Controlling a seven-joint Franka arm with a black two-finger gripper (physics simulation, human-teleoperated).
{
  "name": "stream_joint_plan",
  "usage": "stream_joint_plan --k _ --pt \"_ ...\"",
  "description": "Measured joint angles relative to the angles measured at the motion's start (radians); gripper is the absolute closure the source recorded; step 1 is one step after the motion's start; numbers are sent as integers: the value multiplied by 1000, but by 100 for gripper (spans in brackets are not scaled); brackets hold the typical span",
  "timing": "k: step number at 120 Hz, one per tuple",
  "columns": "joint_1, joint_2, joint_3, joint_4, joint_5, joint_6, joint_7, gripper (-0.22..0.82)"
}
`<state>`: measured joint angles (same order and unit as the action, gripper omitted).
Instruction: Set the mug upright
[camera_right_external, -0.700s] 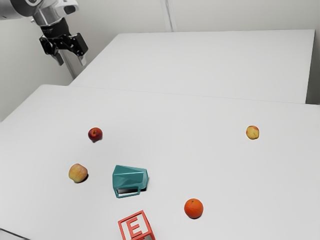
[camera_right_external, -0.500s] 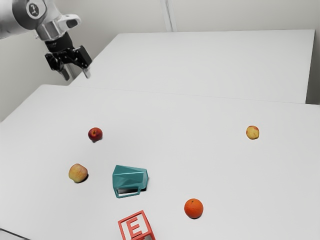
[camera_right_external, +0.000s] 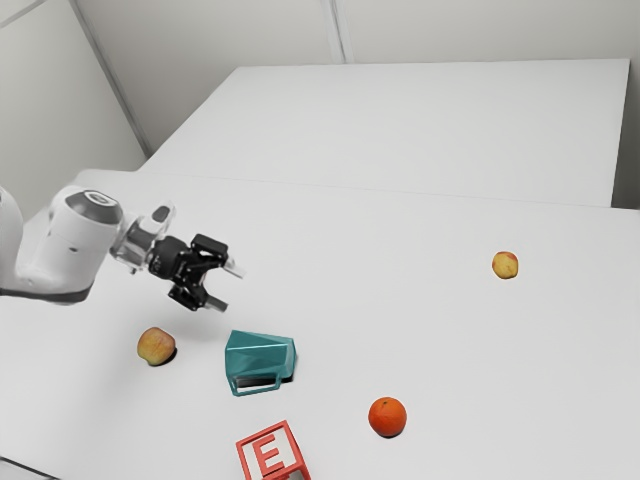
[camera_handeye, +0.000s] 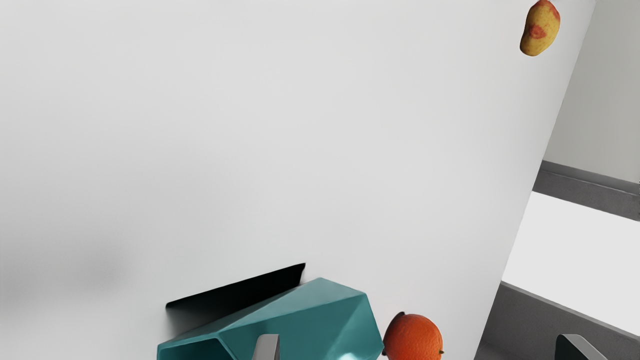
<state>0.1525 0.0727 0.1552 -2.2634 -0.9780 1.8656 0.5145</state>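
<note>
"News of the white jointed arm (camera_right_external: 82, 238)?"

"It's down from beyond the far-left corner of the white tabletop (camera_right_external: 400, 300), bringing the black two-finger gripper (camera_right_external: 226, 287) near the glossy, faceted teal mug (camera_right_external: 260, 355). The mug lies where it did, on its side."

"So what does that mean for us?"

"The approach is well along, I'd judge, but the righting isn't begun. The claw stands wide open, with nothing held between its fingers."

"And how does the mug point?"

"Long axis roughly along the tabletop's far edge, well in from it. I read the mouth (camera_handeye: 192, 350) as facing the exterior view's left, the base (camera_right_external: 291, 358) its right, towards the side where the round orange fruit (camera_right_external: 387, 417) sits. The looped handle (camera_right_external: 258, 391) is on the side away from that far edge."

"Then the next move?"

"Lower, grip across the body, then turn the mouth upward. A loose hold could let it roll."
</note>
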Motion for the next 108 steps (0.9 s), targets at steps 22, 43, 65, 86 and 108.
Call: stream_joint_plan --k 22,43,65,86,108 --pt "9 -14 1 -79 -65 42 126 0" --pt "7 -93 6 -174 -84 74 216 0" --pt "7 -145 27 -264 -91 101 285 0" --pt "12 -175 24 -328 -116 129 338 0" --pt "11 -178 -6 -342 -174 146 383 0"
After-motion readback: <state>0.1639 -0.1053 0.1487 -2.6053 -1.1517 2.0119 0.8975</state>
